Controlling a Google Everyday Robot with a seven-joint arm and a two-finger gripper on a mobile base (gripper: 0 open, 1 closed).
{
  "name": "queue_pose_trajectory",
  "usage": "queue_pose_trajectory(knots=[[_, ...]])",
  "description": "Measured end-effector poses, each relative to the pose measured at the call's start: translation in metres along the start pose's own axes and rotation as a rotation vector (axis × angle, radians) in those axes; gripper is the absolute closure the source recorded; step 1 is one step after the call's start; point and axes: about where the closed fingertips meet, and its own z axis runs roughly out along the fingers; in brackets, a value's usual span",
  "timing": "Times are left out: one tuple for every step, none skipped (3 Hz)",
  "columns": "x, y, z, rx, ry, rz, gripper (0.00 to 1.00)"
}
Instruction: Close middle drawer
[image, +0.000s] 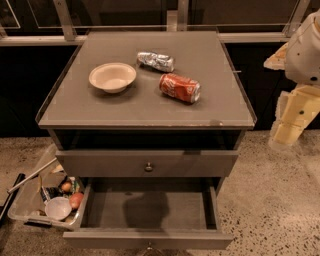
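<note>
Two drawers show under the desk (150, 111) top: an upper drawer (100, 163), its front sitting close below the desk's front edge, and beneath it the middle drawer (192, 210), drawn far out toward the camera. The middle drawer's long axis runs left to right, parallel to the desk's front edge. Its flat front faces the camera at the bottom of the view and carries a small round knob (148, 246) at its centre. A dark shadow lies on its plain grey floor. To the drawer's right is speckled floor (270, 210). On the left, a clear plastic bin (22, 197) of odds and ends stands just beside the drawer's left wall. The arm (305, 45) enters at the right edge, a white upper link over cream links that slope down and leftward. The gripper (286, 134) hangs off the desk's right front corner, touching nothing and well apart from the middle drawer; it is released, wide open. On the desk rest a pale bowl (112, 76), a crushed silver can (156, 61) and a red can (180, 88) on its side.
</note>
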Motion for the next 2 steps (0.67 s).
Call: queue_pose_trajectory(knots=[[0.0000, 0.0000, 0.0000, 0.000, 0.000, 0.000, 0.00], [-0.0006, 0.0066, 0.0045, 0.012, -0.016, -0.016, 0.00]])
